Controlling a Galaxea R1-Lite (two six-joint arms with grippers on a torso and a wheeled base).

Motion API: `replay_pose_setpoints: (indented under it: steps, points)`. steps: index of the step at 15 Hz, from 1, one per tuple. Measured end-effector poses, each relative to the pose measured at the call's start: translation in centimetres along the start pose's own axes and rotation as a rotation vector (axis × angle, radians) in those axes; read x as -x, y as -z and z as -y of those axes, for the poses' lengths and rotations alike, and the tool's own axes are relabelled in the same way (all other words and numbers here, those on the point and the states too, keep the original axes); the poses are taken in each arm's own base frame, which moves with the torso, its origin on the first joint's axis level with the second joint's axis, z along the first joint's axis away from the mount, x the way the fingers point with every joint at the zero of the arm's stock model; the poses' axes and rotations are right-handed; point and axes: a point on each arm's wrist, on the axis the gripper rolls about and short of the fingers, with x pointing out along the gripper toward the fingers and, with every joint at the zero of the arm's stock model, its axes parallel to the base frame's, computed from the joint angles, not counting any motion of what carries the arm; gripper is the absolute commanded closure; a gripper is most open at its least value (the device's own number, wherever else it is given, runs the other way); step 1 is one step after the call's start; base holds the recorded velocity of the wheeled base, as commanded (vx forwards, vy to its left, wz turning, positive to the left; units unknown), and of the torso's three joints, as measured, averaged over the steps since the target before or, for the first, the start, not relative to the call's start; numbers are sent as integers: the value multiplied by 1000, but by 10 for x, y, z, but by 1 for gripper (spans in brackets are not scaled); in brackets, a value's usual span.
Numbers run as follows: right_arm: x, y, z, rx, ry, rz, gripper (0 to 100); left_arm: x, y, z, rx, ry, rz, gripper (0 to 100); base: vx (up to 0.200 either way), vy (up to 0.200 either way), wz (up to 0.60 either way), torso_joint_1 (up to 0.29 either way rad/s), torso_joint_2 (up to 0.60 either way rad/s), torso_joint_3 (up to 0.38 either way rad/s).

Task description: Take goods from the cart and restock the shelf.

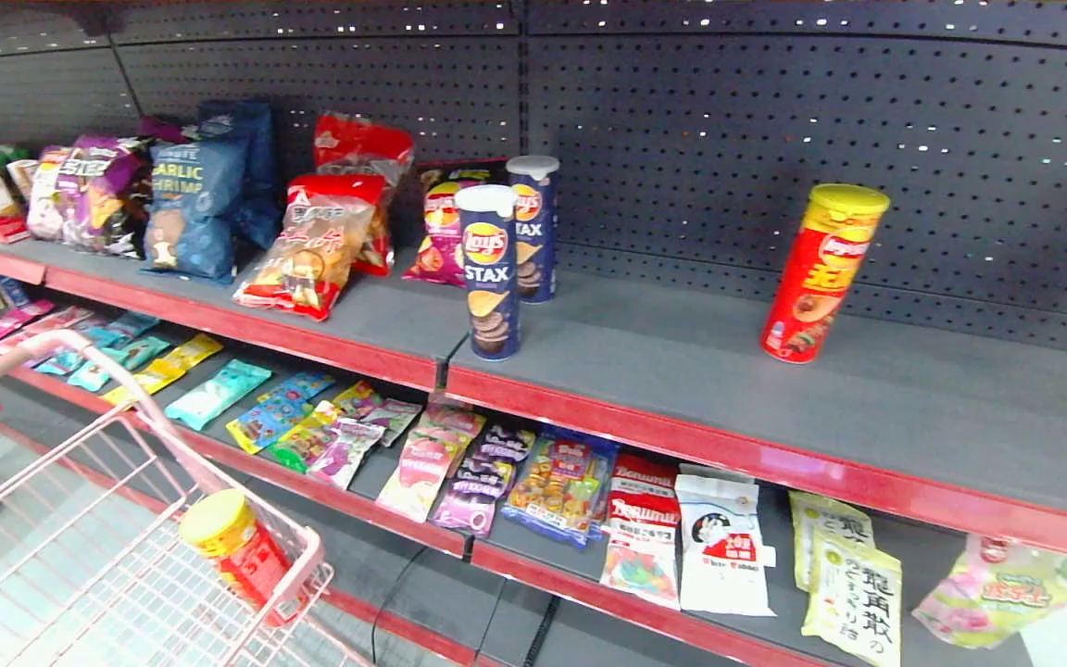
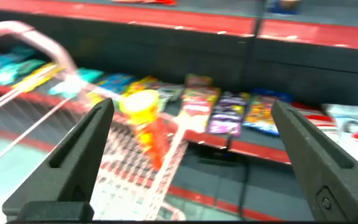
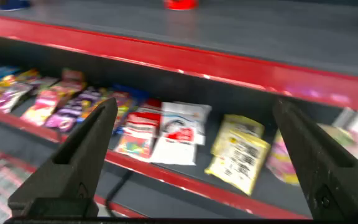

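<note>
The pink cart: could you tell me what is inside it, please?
One red can with a yellow lid leans in its corner. The cart's rim covers the can's base; the cart's near part is cut off.

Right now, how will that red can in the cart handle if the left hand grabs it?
The red can is a tall tube, so probably stiff and light. It sits tilted in the cart corner, so a nudge may roll it. Its glossy round wall might slip in the left hand.

Light glints off dark perforated panelling (image 1: 774,111)
</note>
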Motion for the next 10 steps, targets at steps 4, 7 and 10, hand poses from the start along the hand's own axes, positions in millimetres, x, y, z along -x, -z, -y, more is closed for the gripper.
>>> replay_pose_setpoints:
  steps: [4, 7, 10]
  points:
    - [0, 0, 0, -1, 1, 1, 0, 0, 0, 0, 0, 0, 0, 0, 0, 0, 300, 1, 4, 4]
    - [0, 0, 0, -2, 1, 3, 0, 0, 0, 0, 0, 0, 0, 0, 0, 0, 0, -32, 87, 50]
    - [0, 0, 0, -2, 1, 1, 0, 0, 0, 0, 0, 0, 0, 0, 0, 0, 0, -139, 352, 199]
